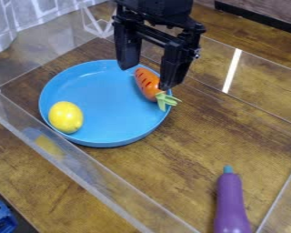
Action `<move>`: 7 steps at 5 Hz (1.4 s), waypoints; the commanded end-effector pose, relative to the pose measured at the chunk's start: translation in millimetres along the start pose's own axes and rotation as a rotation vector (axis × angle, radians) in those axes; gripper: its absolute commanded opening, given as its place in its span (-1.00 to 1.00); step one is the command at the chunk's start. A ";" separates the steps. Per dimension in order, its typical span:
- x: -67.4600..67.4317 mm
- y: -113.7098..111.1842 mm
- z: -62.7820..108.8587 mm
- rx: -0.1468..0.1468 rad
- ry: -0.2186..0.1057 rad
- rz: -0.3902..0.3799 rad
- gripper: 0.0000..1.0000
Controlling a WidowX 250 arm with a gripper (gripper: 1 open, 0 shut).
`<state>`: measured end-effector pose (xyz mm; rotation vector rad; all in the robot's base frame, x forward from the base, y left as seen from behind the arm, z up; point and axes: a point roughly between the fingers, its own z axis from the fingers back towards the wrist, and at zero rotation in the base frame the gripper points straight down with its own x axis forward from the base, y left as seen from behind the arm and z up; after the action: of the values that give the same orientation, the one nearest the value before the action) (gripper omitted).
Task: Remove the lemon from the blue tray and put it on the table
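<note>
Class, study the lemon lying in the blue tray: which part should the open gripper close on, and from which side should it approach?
Grip the lemon across its narrower middle, coming straight down from above. It lies alone near the blue tray rim, top exposed; the low rim would likely hinder a sideways approach.

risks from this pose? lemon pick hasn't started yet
1. Wrong target: the open gripper hangs over the carrot at the blue tray's right side, while the lemon sits at the left, so closing here would likely grab the carrot.
2. Sweeping low toward the lemon, the fingers may knock the carrot or catch the rim.
3. The lemon is smooth and round; it may roll or slip from the fingers.
</note>
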<state>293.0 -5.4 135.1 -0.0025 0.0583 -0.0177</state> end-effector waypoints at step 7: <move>-12.7 9.1 -31.1 0.000 0.109 -0.193 1.00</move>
<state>274.9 -3.0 96.7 -0.0092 0.1999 -0.2312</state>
